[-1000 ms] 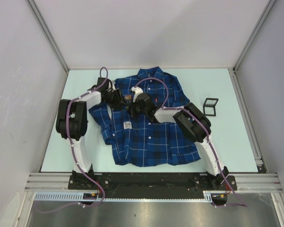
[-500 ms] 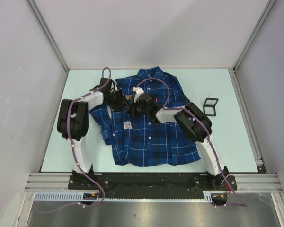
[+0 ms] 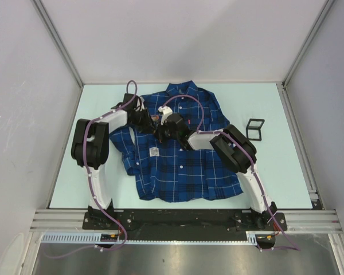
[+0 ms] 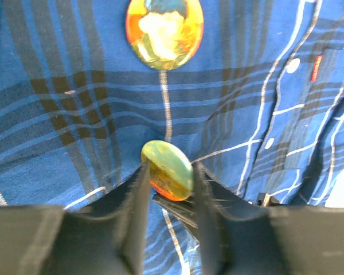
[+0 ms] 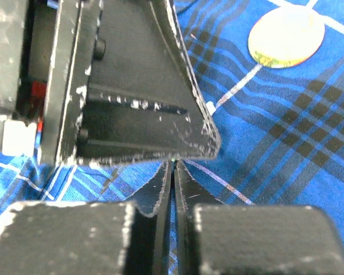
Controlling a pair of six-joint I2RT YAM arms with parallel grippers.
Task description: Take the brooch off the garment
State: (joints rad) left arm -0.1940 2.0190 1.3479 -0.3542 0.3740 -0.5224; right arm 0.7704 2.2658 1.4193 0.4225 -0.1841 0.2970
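garment: lying spread on table, front up
brooch: sitting on its chest between left gripper fingers
left gripper: we're seeing it pinching brooch
right gripper: jaws pressing together, tips down at garment

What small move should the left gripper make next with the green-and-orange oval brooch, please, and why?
Probably lift the green-and-orange oval brooch gently off the dark blue plaid shirt: the left gripper clasps both its edges, and the shut right gripper seems to pin the fabric.
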